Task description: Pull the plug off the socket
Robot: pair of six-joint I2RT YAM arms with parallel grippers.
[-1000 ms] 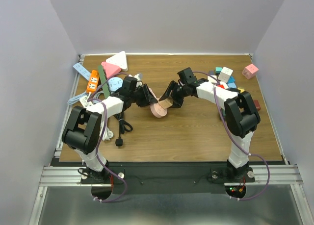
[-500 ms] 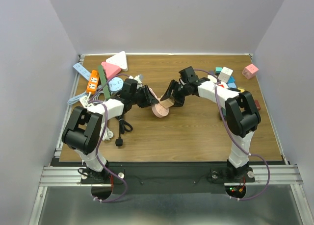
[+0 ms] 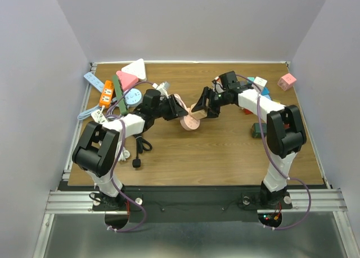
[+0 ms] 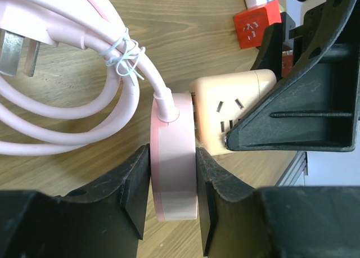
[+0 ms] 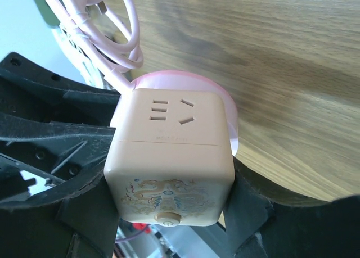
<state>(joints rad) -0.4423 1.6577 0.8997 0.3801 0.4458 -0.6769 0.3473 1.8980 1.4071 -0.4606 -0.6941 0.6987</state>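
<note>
A pink round socket (image 3: 189,123) with a coiled pink cable (image 3: 169,100) sits flat against a beige cube plug (image 3: 198,111) at the table's middle. My left gripper (image 3: 181,113) is shut on the socket; in the left wrist view its jaws clamp both flat faces of the socket (image 4: 174,157). My right gripper (image 3: 205,108) is shut on the plug; in the right wrist view the plug (image 5: 171,157) sits between its jaws, with the socket's rim (image 5: 229,109) behind it. The socket (image 4: 233,114) still touches the plug.
Power strips and triangular sockets (image 3: 115,84) are piled at the back left. Coloured cube sockets (image 3: 259,85) lie at the back right, a pink one (image 3: 287,81) farther right. A black cable and plug (image 3: 139,151) lie front left. A dark block (image 3: 259,129) lies by the right arm.
Both grippers have carried the joined plug and socket a little to the right and back. The right arm has drawn back toward the right. Both grips are unchanged.
</note>
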